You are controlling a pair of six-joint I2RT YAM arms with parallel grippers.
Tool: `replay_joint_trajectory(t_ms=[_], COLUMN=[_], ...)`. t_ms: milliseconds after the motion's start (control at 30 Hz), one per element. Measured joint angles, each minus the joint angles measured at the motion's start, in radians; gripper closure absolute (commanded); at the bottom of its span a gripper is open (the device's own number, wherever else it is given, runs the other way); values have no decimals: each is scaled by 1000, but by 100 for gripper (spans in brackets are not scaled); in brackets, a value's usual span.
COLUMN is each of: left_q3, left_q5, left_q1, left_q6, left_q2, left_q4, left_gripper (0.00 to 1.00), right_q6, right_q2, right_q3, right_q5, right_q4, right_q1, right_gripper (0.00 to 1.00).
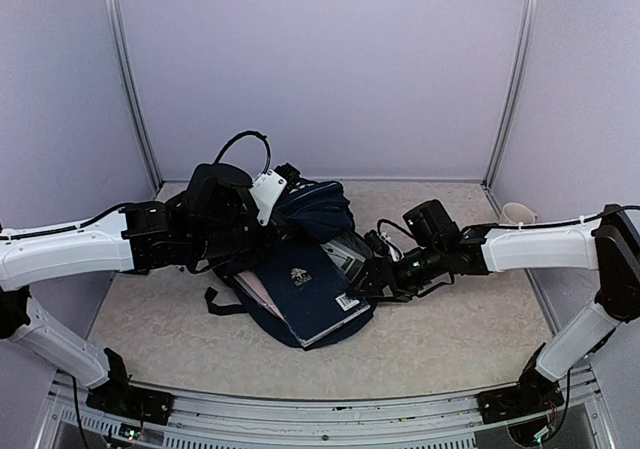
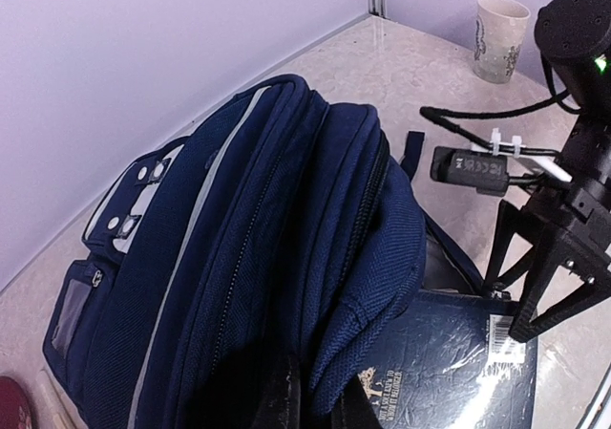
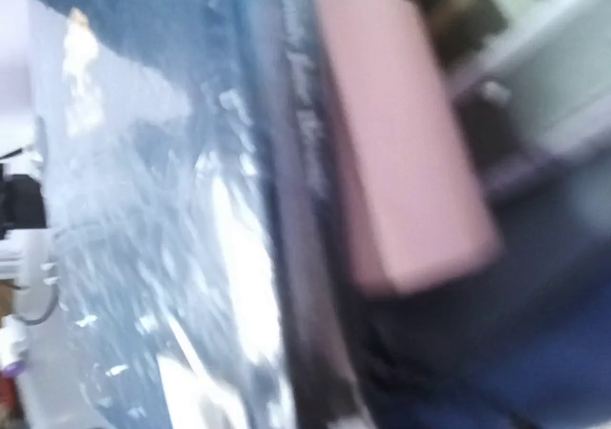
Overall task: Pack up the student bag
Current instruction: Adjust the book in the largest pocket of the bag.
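The student bag [image 1: 318,207] lies in the middle of the table, dark navy with a thin white stripe; it fills the left wrist view [image 2: 239,257]. My left gripper [image 1: 257,221] is shut on the bag's upper flap, with fabric pinched between its fingers [image 2: 286,400]. A flat navy book [image 1: 308,291] sticks out of the bag's mouth on top of a pink book [image 1: 252,291]. My right gripper [image 1: 362,277] is at the navy book's right edge, and its jaws stand apart in the left wrist view [image 2: 506,314]. The right wrist view is blurred and shows mostly the navy cover [image 3: 143,209] and the pink book [image 3: 401,142].
A white cup [image 1: 517,213] stands at the back right corner, also in the left wrist view [image 2: 499,23]. A black strap [image 1: 215,304] trails left of the bag. A dark red object [image 2: 10,402] lies beside the bag. Lilac walls close the back and sides.
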Motion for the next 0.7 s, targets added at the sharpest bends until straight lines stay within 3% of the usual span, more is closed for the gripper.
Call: replay_joint_trajectory(t_ms=[133,300,433,533,600,667,700], left_q3=[0,0,0,0,0,0,0], left_q5=[-5,-6,-2,-1,-2,-2,-2], left_q1=[0,0,0,0,0,0,0], left_q6=[0,0,0,0,0,0,0], left_q2=[0,0,0,0,0,0,0], left_q4=[2,3,5,7,8,9,9], left_gripper=[100,100,100,100,100,100,100], right_q6=[25,43,82,138,170,202,204], right_q2=[85,116,143,188,203,208,208], right_q3=[5,16,16,8,-5,-16,-19], right_q5=[-85,-151,-190,-214,-226,-236,-246], right_q4=[125,209,298,375,421,452,463], right_q1=[11,34,35,35,35,35,35], right_gripper=[30,32,46,59,75,100,100])
